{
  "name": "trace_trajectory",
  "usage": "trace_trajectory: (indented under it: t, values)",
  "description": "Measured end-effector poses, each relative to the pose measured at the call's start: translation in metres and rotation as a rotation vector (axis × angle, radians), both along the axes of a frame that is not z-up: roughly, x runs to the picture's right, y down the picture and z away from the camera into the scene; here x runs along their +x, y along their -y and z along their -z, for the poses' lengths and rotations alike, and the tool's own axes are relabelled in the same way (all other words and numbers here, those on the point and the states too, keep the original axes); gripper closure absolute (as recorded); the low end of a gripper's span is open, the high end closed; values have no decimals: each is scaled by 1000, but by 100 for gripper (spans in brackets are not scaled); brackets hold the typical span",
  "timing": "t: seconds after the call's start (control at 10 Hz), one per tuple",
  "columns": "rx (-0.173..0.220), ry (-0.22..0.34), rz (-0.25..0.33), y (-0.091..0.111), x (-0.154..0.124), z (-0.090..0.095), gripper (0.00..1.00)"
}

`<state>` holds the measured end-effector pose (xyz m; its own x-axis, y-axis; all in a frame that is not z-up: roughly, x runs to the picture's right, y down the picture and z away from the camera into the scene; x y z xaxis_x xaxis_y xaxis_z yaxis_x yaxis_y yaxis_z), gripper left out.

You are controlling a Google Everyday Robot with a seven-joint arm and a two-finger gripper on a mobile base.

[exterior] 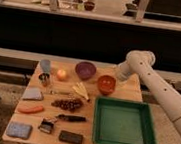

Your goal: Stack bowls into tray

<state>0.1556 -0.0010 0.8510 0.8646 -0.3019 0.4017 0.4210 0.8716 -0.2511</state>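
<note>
An orange bowl (106,84) sits on the wooden table (131,95), just behind the green tray (123,124), which has nothing in it. A purple bowl (85,69) stands at the table's back, left of the orange one. My white arm reaches in from the right, and its gripper (115,78) is in the air near the orange bowl. The gripper does not touch the bowl.
Left of the bowls are a blue cup (45,65), a metal cup (44,78) and an orange fruit (61,74). A banana (81,91), grapes (68,104), a carrot (31,108), a brush (70,118), a blue sponge (19,129) and a black block (71,137) lie on the table's left half.
</note>
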Motion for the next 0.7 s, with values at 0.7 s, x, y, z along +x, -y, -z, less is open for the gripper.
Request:
trace_trajectory:
  t: [0.7]
  values:
    - [5,-17,100,-19,-24,-15,20]
